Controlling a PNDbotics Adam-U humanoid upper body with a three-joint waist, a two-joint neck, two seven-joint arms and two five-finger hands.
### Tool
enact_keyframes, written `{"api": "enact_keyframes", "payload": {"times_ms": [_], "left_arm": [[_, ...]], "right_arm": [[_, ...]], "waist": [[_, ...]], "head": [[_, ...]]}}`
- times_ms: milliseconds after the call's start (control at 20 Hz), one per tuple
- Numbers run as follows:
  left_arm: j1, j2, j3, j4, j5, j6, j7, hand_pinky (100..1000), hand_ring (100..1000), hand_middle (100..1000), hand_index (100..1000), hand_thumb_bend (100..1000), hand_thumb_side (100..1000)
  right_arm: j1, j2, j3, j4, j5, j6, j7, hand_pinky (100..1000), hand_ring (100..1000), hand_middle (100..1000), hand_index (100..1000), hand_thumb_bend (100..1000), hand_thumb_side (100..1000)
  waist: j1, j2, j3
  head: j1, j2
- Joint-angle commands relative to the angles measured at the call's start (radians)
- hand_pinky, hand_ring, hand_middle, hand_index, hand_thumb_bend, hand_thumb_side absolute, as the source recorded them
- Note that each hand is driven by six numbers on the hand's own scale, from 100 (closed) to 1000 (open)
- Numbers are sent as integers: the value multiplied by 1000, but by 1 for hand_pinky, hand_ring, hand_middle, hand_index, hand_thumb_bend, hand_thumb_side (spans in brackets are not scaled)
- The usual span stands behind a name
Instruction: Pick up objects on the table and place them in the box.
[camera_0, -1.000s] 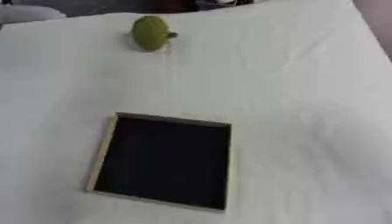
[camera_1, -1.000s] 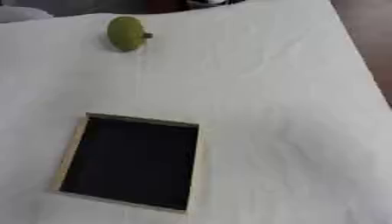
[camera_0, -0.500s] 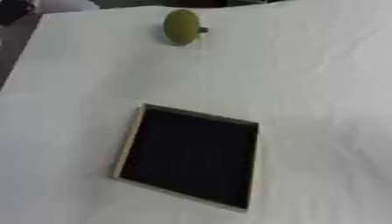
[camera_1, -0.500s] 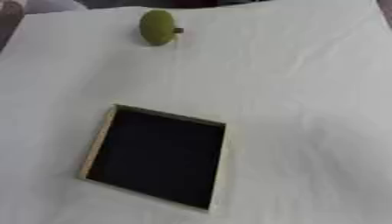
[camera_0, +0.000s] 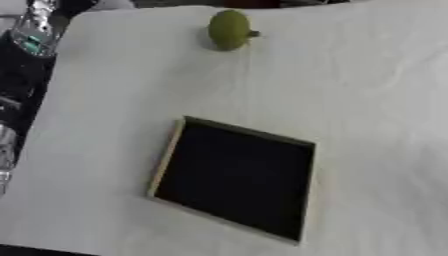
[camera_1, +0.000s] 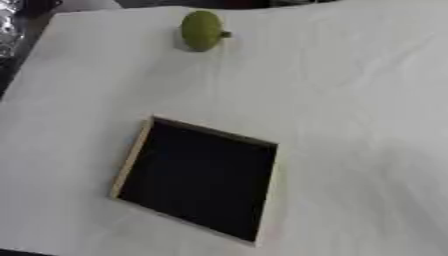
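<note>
I am looking down at the counter (camera_0: 367, 100), which is covered in a white cloth. Only part of the left robot hand is showing, at the left edge of the view, so I cannot tell whether its fingers are apart or together.

The step in hand, as I judge it, is the reach for the one loose object, since nothing is being held and the box (camera_0: 234, 178) is showing only a dark interior.

To do this well, I am planning the following:
- Bring a robot hand in from above the far edge, with the fingers spread before it comes down, because the object is rounded and is likely to roll if nudged from one side.
- Close round the widest part of the body, keeping clear of the stub.
- Carry it toward me and lower it inside the pale rim, not onto it, before letting go.

The object is a green fruit (camera_1: 201, 30), olive in tone, oval, with a short dark stem pointing to the view's right. It is lying near the far edge of the counter, well apart from the box and beyond it, slightly to the left of centre. The box is shallow, light-rimmed, black inside, and sitting askew on the cloth nearer to me.
</note>
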Motion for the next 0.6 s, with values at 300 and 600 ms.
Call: {"api": "enact_keyframes", "payload": {"times_ms": [300, 600], "left_arm": [[-28, -4, -1, 5, -126, 10, -26, 884, 847, 934, 917, 100, 436], [-22, -6, -9, 29, -282, -8, -110, 929, 896, 948, 944, 100, 433]], "right_arm": [[-50, -22, 7, -15, -44, 10, 36, 837, 805, 733, 805, 100, 204], [-57, -17, 11, -15, -56, 24, 52, 837, 808, 732, 804, 100, 215]], "waist": [[12, -9, -32], [16, -4, -34]], "head": [[17, -12], [17, -8]]}}
